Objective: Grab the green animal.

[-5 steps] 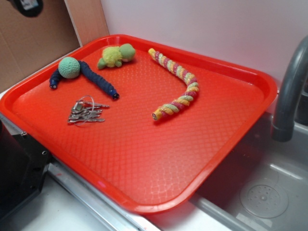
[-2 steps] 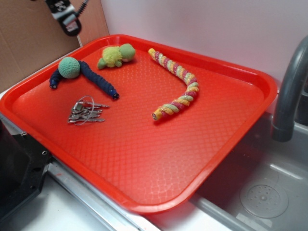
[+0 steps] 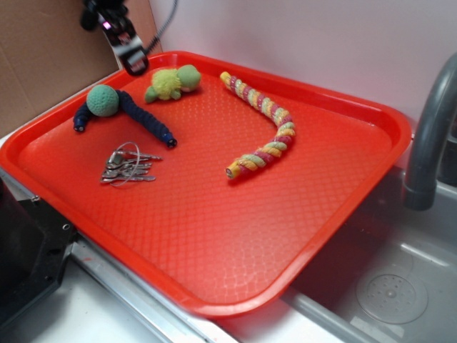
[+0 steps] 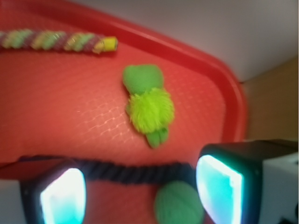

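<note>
The green animal (image 3: 173, 82), a plush toy with a fuzzy yellow-green body and a smooth darker green head, lies at the far left of the red tray (image 3: 214, 236). In the wrist view it (image 4: 147, 105) lies ahead of the jaws, head pointing away. My gripper (image 3: 128, 53) hangs above the tray's far left rim, left of the animal and apart from it. In the wrist view the gripper (image 4: 140, 193) is open and empty, its two lit pads (image 4: 63, 196) wide apart.
A teal knitted ball (image 3: 103, 100) with dark blue arms lies left of the animal, and shows between the jaws in the wrist view (image 4: 177, 203). Keys (image 3: 128, 166) lie in front. A braided rope (image 3: 264, 125) curves across the tray's middle. A grey faucet (image 3: 428, 143) stands right.
My gripper has come in from the upper left and moved right and down, closer to the green animal. Nothing on the tray has moved.
</note>
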### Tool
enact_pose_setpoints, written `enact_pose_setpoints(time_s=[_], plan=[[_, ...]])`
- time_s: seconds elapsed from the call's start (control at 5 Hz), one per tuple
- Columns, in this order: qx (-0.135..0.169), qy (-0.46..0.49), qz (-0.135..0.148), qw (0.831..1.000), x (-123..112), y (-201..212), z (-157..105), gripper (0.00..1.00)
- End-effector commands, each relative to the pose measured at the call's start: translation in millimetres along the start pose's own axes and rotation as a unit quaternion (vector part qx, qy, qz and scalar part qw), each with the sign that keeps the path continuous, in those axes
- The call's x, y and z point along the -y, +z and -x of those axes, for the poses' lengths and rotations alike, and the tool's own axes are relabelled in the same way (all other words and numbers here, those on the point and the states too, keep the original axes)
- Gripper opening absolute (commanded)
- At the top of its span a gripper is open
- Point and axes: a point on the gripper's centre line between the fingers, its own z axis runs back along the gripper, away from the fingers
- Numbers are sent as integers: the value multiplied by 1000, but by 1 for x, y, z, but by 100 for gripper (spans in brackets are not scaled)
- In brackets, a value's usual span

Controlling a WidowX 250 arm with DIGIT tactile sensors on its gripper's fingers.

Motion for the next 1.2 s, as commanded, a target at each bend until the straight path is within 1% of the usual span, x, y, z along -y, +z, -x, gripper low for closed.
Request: enact_pose_setpoints(time_s=[0.0, 0.2, 0.4, 0.6, 0.8, 1.0], plan=[[6, -19, -5, 1000, -20, -25, -25, 100], [-14, -24, -14, 1000, -25, -46, -28, 100], [-32, -24, -12, 999, -25, -59, -30, 100], [-46, -24, -8, 999, -24, -66, -30, 0], [-43, -29, -10, 999, -21, -62, -29, 0], [-66, -24, -6, 997, -18, -46, -27, 0]])
